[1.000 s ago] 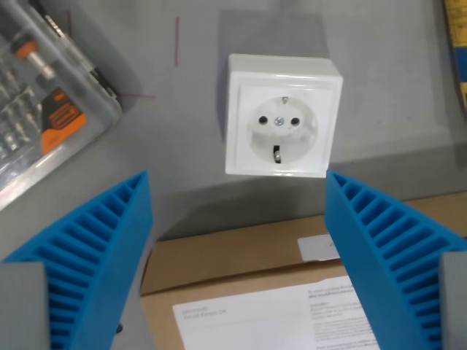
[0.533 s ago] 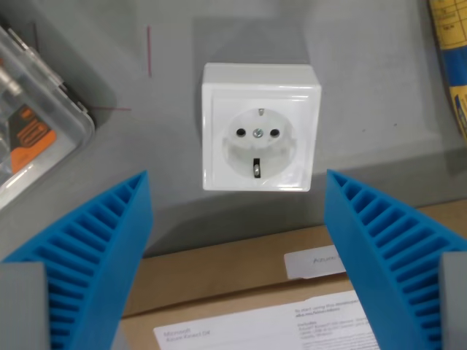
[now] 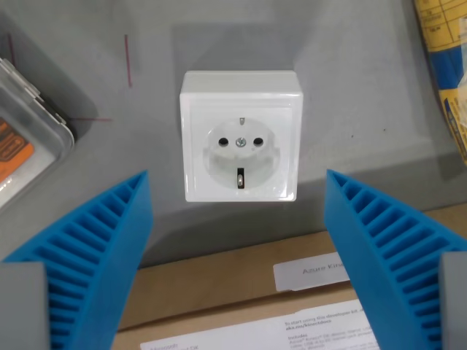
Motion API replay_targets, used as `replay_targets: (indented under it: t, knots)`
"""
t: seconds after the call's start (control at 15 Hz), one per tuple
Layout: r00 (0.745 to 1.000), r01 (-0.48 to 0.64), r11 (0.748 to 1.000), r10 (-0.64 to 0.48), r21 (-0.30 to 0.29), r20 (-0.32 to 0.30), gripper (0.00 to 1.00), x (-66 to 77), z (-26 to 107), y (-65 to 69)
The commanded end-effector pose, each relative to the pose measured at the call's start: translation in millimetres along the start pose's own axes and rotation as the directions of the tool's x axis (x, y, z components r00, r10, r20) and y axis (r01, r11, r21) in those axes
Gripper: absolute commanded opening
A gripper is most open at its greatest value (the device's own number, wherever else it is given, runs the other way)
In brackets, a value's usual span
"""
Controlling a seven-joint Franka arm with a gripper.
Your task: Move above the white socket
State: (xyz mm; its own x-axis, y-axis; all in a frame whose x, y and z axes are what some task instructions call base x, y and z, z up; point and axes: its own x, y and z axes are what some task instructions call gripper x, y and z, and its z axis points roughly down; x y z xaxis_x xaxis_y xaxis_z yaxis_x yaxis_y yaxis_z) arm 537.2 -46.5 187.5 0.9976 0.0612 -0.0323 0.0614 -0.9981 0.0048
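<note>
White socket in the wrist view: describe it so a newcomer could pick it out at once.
On the grey table, look above the cardboard box and between the two blue fingers. The white socket is a square block with a round recessed face and a central screw, the only all-white item there.

White socket (image 3: 240,136) on grey table (image 3: 350,87). Ribbed blue fingers (image 3: 84,255). Brown cardboard box (image 3: 219,284), white label. Clear case (image 3: 25,142), orange insert. Yellow packet (image 3: 444,58).

Camera view shifted: white socket (image 3: 240,136) now lower-left, nearer frame centre.
</note>
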Motion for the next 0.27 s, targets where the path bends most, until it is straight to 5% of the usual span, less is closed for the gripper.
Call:
replay_targets:
  t: [0.07, 0.27]
  knots:
    - [0.999, -0.034, 0.999, 0.034, 0.03, -0.026, 1.0, 5.0, 2.0, 4.3]
    - [0.999, -0.029, 0.999, 0.03, 0.031, -0.022, 1.0, 6.1, 3.1, 5.9]
